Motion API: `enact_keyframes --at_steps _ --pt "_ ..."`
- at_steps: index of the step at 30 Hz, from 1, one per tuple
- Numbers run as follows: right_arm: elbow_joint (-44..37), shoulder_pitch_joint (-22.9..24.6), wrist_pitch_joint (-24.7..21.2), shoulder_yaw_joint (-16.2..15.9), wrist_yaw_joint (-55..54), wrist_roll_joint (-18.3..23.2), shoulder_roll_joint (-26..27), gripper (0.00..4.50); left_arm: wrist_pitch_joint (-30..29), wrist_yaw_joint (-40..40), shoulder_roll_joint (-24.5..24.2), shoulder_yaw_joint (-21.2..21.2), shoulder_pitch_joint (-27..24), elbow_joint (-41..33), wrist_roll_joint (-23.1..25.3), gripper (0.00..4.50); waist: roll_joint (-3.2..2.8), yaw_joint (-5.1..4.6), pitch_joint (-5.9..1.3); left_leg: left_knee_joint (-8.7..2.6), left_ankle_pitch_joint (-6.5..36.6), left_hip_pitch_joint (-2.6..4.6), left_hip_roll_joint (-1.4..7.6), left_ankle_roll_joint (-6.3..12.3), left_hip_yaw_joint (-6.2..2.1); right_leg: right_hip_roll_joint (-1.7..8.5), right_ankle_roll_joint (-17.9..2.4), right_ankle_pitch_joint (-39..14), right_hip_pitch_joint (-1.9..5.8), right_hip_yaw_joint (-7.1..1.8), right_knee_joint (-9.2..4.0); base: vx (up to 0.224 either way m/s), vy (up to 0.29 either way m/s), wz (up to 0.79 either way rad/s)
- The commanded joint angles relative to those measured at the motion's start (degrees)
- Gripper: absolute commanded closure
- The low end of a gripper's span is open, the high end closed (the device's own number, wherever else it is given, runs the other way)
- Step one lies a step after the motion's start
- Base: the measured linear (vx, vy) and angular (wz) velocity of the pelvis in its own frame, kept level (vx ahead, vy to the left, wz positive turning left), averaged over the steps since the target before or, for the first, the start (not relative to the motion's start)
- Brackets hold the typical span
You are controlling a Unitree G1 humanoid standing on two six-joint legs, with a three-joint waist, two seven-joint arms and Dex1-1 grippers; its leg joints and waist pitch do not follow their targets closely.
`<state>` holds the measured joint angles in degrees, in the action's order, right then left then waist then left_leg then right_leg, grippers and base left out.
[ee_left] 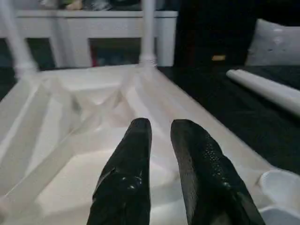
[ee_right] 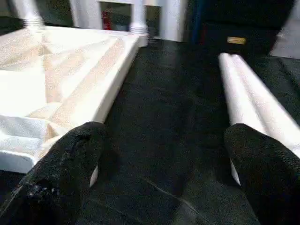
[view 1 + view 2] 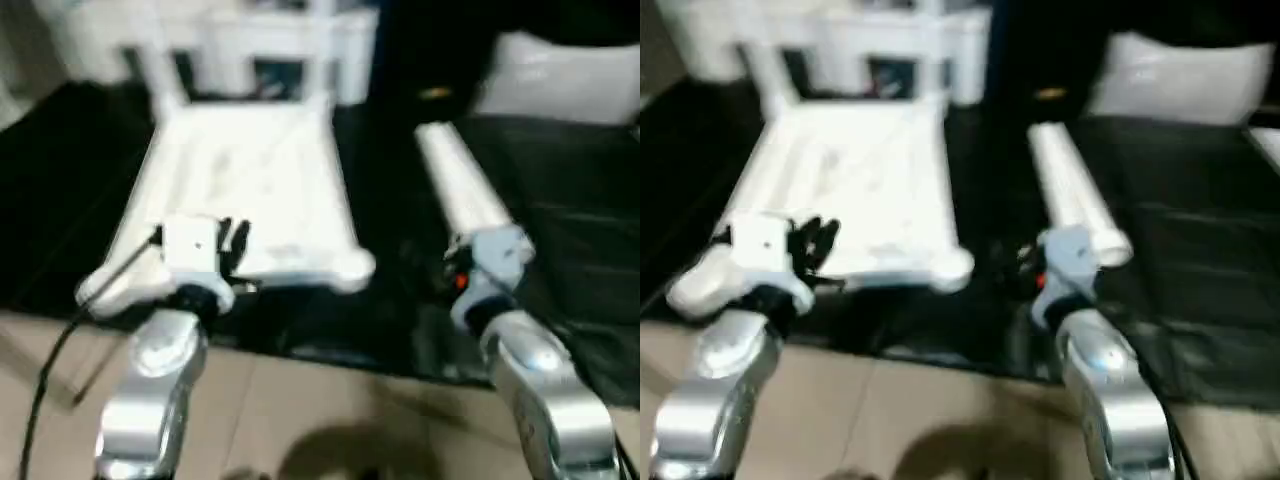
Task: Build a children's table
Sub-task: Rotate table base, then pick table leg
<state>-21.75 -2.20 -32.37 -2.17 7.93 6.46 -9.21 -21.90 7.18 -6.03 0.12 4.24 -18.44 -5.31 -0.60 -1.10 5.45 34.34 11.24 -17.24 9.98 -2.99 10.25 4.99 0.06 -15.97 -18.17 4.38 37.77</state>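
The children's table top lies upside down on the black sheet, ribbed underside up. Two white legs stand upright in its far corner sockets. The near corner sockets are empty. Two loose legs lie side by side on the sheet to the right. My left gripper hovers over the near left part of the top, its fingers a narrow gap apart with nothing between them. My right gripper stands wide open and empty well above the sheet, between the top's right edge and the loose legs.
White furniture stands behind the table top. A white cushion lies at the back right. The black sheet ends at a beige floor near my forearms. A black cable hangs from my left arm.
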Motion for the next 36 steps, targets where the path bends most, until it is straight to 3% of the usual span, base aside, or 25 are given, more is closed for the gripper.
enact_keyframes --at_steps 1,2,3,4,7,11,12,13,14,17,19,21,24,25,26,27,28,29,30,31,32,33,34,35,36 --pt "0.4 -0.9 0.6 0.6 -0.5 -0.3 -0.3 0.0 -0.6 0.2 0.4 -0.6 -0.2 -0.6 -0.5 3.26 0.17 0.22 -2.04 -2.12 41.1 2.03 0.7 -1.18 -1.09 2.94 0.4 -43.9 -2.24 -2.7 -10.51 0.036 -0.059 -0.08" --pt "0.3 -1.3 0.1 0.4 -0.1 0.0 -0.4 0.0 -0.9 0.1 0.4 -0.8 -0.5 -1.0 -0.6 3.26 1.94 0.11 -2.55 5.44 21.8 0.42 -0.96 2.14 -1.08 7.65 0.8 -60.8 -1.41 -5.21 -14.01 0.094 -0.063 -0.15" --pt "0.2 -1.6 -0.3 0.4 0.1 0.1 -0.4 0.0 -1.0 0.1 0.4 -0.8 -0.7 -1.2 -0.6 3.26 1.2 0.85 -3.52 5.04 15.2 -2.95 -0.32 3.01 -2.4 9.1 -0.5 -58.9 2.27 -6.85 -12.78 0.126 -0.013 -0.16" --pt "0.0 -2.2 -1.2 0.6 0.2 0.4 -0.4 0.0 -1.4 0.0 0.5 -0.8 -1.0 -1.6 -0.7 3.26 1.25 1.27 -3.44 3.01 11.2 -5.43 0.08 3.25 -3.23 7.48 -2.0 -52.4 3.68 -6.35 -11.29 0.126 -0.013 -0.16" --pt "0.2 -2.6 -1.5 0.8 0.4 0.4 -0.5 0.0 -1.5 0.2 0.6 -0.6 -1.2 -1.8 -1.0 3.26 -1.12 -0.55 -4.41 -2.6 18.1 -1.69 1.58 2.91 -4.12 1.0 -8.2 -29.7 1.79 -2.33 -7.88 0.105 0.017 0.03" --pt "0.5 -2.8 -1.5 0.8 0.3 0.3 -0.7 0.0 -2.5 2.6 -0.6 -0.6 -1.8 -1.4 -1.9 3.26 -2.15 -3.37 -5.59 -4.57 17.5 3.1 3.45 10.88 -6.49 0.22 -15.1 -3.9 -0.01 -0.85 -4.73 0.133 0.039 0.04" --pt "0.5 -2.8 -1.5 0.8 0.3 0.3 -0.7 0.0 -2.5 2.6 -0.6 -0.6 -1.8 -1.4 -1.9 3.26 -1.76 -3.55 -5.65 -4.43 15.7 2.32 2.99 12.39 -6.26 0.6 -15.1 -2.0 0.85 -1.07 -4.98 0.15 0.026 0.04" --pt "0.5 -2.7 -2.1 1.0 0.2 0.5 -0.4 0.0 -2.5 3.2 -1.3 -1.0 -1.9 -1.1 -1.8 3.26 -1.09 -2.7 -6.08 -2.71 9.7 -0.21 0.48 14.44 -4.16 1.71 -15.7 1.8 3.82 -2.49 -6.28 0.15 0.026 0.04" --pt "0.5 -2.7 -2.2 1.0 0.2 0.6 -0.4 0.0 -2.5 3.2 -1.3 -1.0 -1.9 -1.1 -1.8 3.26 -0.74 -2.28 -6.56 -2.29 8.5 2.26 0.43 6.33 -1.36 -0.47 -16.9 0.9 3.43 -5.52 -5.59 0.153 0.022 -0.16" --pt "-0.5 -2.3 -2.6 1.0 0.3 0.5 -0.3 0.0 -2.5 3.6 -1.5 -1.2 -2.1 -1.2 -2.4 3.26 -0.77 0.95 -6.65 -1.97 6.1 0.15 -1.91 -5.21 0.08 -4.16 -13.9 10.3 6.95 -9.95 -4.77 0.142 0.028 -0.46" --pt "-1.0 -2.2 -2.6 0.8 0.5 0.4 -0.4 0.0 -2.7 3.7 -1.5 -1.6 -2.5 -1.6 -2.4 3.26 -0.55 1.73 -6.76 -2.41 1.0 0.27 -2.63 -1.26 -1.6 -5.82 -7.9 24.2 6.91 -8.3 -3.29 0.153 -0.002 -0.37" --pt "-1.3 -2.0 -2.7 0.1 1.0 0.3 -1.0 0.0 -2.8 3.8 -1.4 -1.9 -3.0 -2.1 -2.4 3.26 -1.13 1.84 -7.33 -1.38 2.2 0.99 -3.81 4.5 -1.41 -6.11 -5.7 32.2 7.81 -9.63 -3.32 0.141 0.001 0.18" --pt "-1.2 -2.0 -3.3 -0.5 1.5 0.0 -1.8 0.0 -3.4 3.7 -1.3 -2.3 -3.7 -3.1 -2.5 3.26 -1.15 0.79 -7.21 -0.93 -8.9 6.22 -0.74 14.47 -4.81 -6.88 -2.1 28.6 3.25 -7.3 0.24 0.154 -0.044 0.25" --pt "-1.2 -2.0 -3.3 -0.5 1.6 -0.1 -1.9 0.0 -3.5 3.7 -1.3 -2.4 -3.9 -3.2 -2.4 3.26 -1.2 -0.49 -7.07 -0.72 -13.7 11.35 3.17 20.7 -7.6 -3.27 -1.8 17.1 -3.91 -5.97 1.61 0.147 -0.081 0.18" --pt "-1.2 -2.0 -3.4 -0.5 1.6 -0.2 -1.9 0.0 -3.6 3.7 -1.2 -2.4 -4.1 -3.5 -2.4 3.26 0.0 -1.79 -7.16 -0.33 -17.1 13.74 7.11 25.96 -10.71 0.75 -2.2 3.3 -7.78 -5.84 2.45 0.082 -0.095 0.15" --pt "-1.3 -2.1 -3.5 -0.5 1.6 -0.2 -1.9 0.0 -3.7 3.6 -1.2 -2.5 -4.3 -3.7 -2.5 3.26 0.58 -1.28 -6.89 0.61 -16.0 11.87 5.52 25.76 -9.87 1.98 -2.8 3.5 -6.63 -6.81 1.57 0.063 -0.046 0.14" --pt "-1.3 -2.1 -3.5 -0.4 1.6 -0.1 -1.8 0.0 -3.7 3.6 -1.2 -2.5 -4.3 -3.7 -2.5 3.26 4.29 1.69 -6.31 6.48 -1.1 -2.21 -7.8 19.82 -2.26 -0.64 -5.1 17.6 8.28 -14.17 -3.31 0.063 -0.046 0.14" --pt "-1.3 -2.2 -3.7 -0.4 1.6 -0.1 -1.9 0.0 -3.7 3.5 -1.1 -2.7 -4.7 -4.0 -2.5 3.26 3.1 3.97 -4.97 12.18 7.6 -8.83 -5.0 12.42 -4.68 7.18 -12.5 36.9 11.69 -20.56 -5.06 0.095 0.011 0.27" --pt "-1.4 -2.3 -3.9 -0.4 1.7 -0.1 -1.9 0.0 -3.8 3.4 -1.1 -2.8 -4.9 -4.2 -2.5 3.26 2.76 4.78 -6.03 12.36 6.3 -10.68 -3.93 7.36 -5.53 6.02 -12.8 46.5 12.75 -18.82 -2.74 0.128 0.016 0.06" --pt "-1.6 -2.6 -5.5 -0.8 2.0 0.2 -2.2 0.0 -3.8 3.4 -1.1 -2.9 -5.3 -4.7 -2.5 3.26 3.2 5.13 -5.41 9.58 1.6 -11.02 -5.03 2.56 -5.19 1.28 -8.9 54.8 11.64 -13.42 -1.2 0.128 0.016 0.06" --pt "-1.7 -2.6 -6.4 -1.0 2.1 0.1 -2.5 0.0 -3.9 3.4 -1.1 -3.0 -5.4 -4.9 -2.5 3.26 0.95 4.78 -5.01 3.85 -6.2 -7.78 -3.89 3.94 -5.79 -1.43 -4.1 43.1 7.88 -8.5 -3.38 -0.11 0.043 -0.11" --pt "-1.8 -2.5 -7.1 -1.0 2.0 0.2 -2.4 0.0 -3.9 3.4 -1.1 -3.0 -5.5 -5.0 -2.6 3.26 -2.3 3.8 -5.39 1.11 -5.2 -2.19 -0.68 0.53 -6.76 -3.78 -0.8 27.5 4.01 -9.18 -3.19 -0.216 0.059 -0.4" --pt "-1.8 -2.5 -6.9 -0.9 1.9 0.2 -2.3 0.0 -4.0 3.4 -1.2 -2.9 -5.7 -5.1 -2.5 3.26 -4.48 0.66 -4.61 -5.12 12.3 1.63 9.11 -3.48 -13.3 -4.08 1.9 -5.5 -1.98 -4.33 6.88 -0.216 0.059 -0.4" --pt "-1.9 -2.3 -6.4 -0.7 1.8 0.2 -2.3 0.0 -4.1 3.6 -1.2 -2.9 -5.8 -5.1 -2.6 3.26 -3.16 2.47 -5.4 -4.39 19.7 3.23 10.85 -4.45 -10.6 -1.77 3.5 -9.9 -2.93 -3.31 7.85 0.009 0.031 -0.53" --pt "-2.1 -2.1 -6.1 -0.5 1.7 0.3 -2.3 0.0 -4.3 3.8 -1.5 -3.0 -5.9 -5.3 -2.5 3.26 -3.21 2.23 -4.9 -5.06 22.1 2.78 10.62 -4.73 -8.94 -1.37 3.6 -7.5 -3.27 -2.77 7.74 0.098 0.024 -0.44"
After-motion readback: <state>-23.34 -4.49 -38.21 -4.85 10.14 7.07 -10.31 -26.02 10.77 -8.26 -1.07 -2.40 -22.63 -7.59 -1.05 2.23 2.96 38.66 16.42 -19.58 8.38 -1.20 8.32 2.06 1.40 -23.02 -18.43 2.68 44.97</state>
